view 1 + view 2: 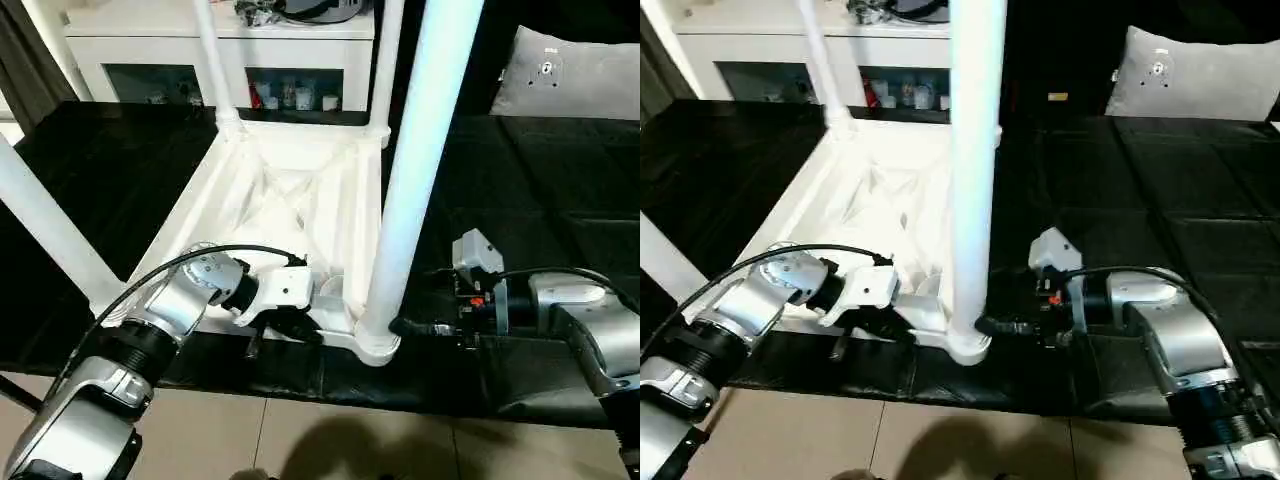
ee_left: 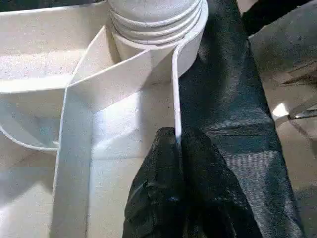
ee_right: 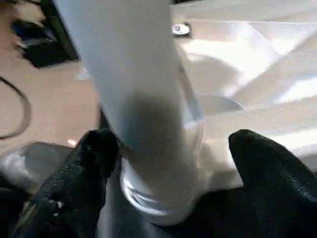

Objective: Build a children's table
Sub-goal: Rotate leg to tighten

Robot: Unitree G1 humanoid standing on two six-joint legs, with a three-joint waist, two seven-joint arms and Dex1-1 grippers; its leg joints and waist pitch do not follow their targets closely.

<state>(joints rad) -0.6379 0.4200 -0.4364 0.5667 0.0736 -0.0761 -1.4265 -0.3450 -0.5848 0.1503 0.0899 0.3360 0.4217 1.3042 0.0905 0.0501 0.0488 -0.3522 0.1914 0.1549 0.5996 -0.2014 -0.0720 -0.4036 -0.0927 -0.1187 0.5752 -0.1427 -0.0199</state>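
**Table top inverted on black mat, near corner leg seated**

The white plastic children's table [image 1: 290, 200] lies underside up on the black padded mat [image 1: 560, 200]. A white tapered tube leg [image 1: 415, 170] stands upright in the near corner socket. Left gripper [image 2: 177, 148] is pinched onto the table's thin rim. Right gripper [image 3: 168, 163] stands wide, fingers either side of the leg's base

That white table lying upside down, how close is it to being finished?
Nearly finished, it seems. The tabletop lies underside up on the black mat with legs standing in its corners: two far legs, one at the left, and the near leg in its corner socket. The left tool is shut on the tabletop's rim; the right tool straddles the near leg's base, open. Left: check seating, then turn it upright.
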